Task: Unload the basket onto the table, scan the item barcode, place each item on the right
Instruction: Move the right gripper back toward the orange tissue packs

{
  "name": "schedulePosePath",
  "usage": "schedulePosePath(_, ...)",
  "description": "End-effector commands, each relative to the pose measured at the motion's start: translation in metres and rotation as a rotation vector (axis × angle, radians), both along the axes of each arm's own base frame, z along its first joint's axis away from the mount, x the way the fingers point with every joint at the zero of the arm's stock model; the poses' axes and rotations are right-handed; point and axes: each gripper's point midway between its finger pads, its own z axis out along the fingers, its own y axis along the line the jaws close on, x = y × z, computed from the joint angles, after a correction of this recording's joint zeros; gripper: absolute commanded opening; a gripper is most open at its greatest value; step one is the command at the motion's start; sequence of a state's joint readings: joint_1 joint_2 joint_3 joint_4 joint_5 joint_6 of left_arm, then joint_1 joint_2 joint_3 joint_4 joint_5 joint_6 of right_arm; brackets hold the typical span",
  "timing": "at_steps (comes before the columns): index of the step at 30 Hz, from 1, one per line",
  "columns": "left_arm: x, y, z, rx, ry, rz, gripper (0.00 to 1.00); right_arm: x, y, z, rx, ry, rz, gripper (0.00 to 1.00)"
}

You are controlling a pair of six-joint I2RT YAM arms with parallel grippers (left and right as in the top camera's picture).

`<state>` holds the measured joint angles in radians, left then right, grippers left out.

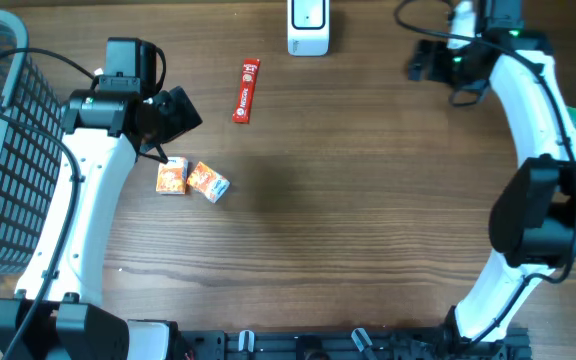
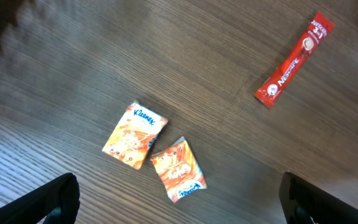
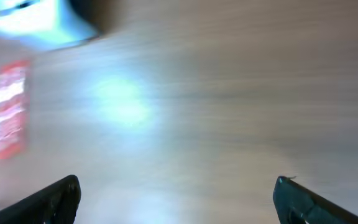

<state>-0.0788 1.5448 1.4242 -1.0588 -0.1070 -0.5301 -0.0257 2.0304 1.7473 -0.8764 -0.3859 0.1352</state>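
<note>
Left claw [image 1: 176, 118] spread, empty, over two packs [image 2: 134, 135] on desk [image 1: 368, 200]; sachet [image 1: 246, 90] just beyond, scanner [image 1: 308, 28] at far edge. Right claw [image 1: 420, 62] also released, empty. We judge: pick-up stage; next, drop onto pack, clench, carry to scanner.

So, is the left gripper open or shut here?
Open: the left gripper shows its fingers at opposite edges of the wrist view, with nothing held between them.
</note>
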Motion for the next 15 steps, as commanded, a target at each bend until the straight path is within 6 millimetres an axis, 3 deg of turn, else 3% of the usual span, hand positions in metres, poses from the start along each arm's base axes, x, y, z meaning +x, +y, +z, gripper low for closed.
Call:
schedulePosePath(1,-0.002,0.002,-0.003,-0.001,0.016,0.007,1.00,-0.026,0.092,0.035,0.320,0.063,0.139,0.99)
schedulePosePath(5,-0.004,0.002,-0.003,0.000,0.026,0.007,1.00,-0.034,0.137,0.034,0.321,0.099,0.141,1.00)
schedulePosePath(9,-0.010,0.003,-0.006,0.003,0.051,0.007,1.00,-0.025,0.157,0.025,0.201,0.064,0.045,0.99)
schedulePosePath(12,-0.015,0.003,-0.008,0.004,0.076,0.007,1.00,-0.017,0.165,0.020,0.116,0.029,-0.088,0.81)
schedulePosePath(15,-0.018,0.003,-0.008,0.005,0.088,0.007,1.00,-0.013,0.192,0.021,0.108,-0.033,-0.058,0.75)
